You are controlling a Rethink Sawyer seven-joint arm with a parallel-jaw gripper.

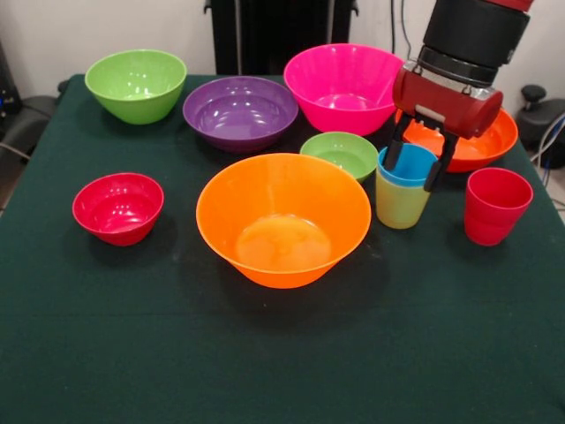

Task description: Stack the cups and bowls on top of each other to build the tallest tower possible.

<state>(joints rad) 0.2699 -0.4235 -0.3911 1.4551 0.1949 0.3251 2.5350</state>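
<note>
A dark green table holds scattered bowls, the big orange bowl at centre. To its right stands the tower: a blue cup nested in a yellow-green cup. The gripper straddles the blue cup's rim, fingers spread wide. Lifting crookedly might topple the pair. The red cup waits beside; open cloth lies in front.

Bench dark green. Bowls: lime, purple, pink, big orange, small red, small green, red-orange. Blue cup in yellow-green cup; red cup. Pincer black, red body.
</note>
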